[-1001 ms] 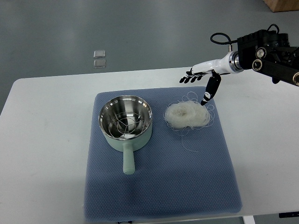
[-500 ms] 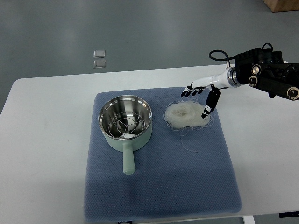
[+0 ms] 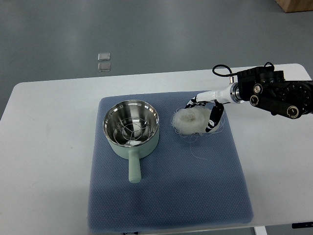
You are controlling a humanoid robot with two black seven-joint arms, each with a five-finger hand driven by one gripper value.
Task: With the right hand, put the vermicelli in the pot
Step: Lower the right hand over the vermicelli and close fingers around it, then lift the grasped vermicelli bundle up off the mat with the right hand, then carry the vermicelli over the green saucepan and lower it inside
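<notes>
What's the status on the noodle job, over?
Right hand down over the vermicelli, fingers straddling it, not lifted. Pot, with only a wire rack in it, on the blue mat. Nothing between them. Left hand out of view.

We see pot (image 3: 131,126) left of vermicelli (image 3: 191,121), both on mat (image 3: 166,191) on table (image 3: 44,161); right hand (image 3: 204,108) over vermicelli's far side.

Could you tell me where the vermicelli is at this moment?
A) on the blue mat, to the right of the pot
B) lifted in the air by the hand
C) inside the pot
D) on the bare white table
A: the vermicelli lies as a white nest on the blue mat, right of the pot, with the right hand spread around it.
</notes>
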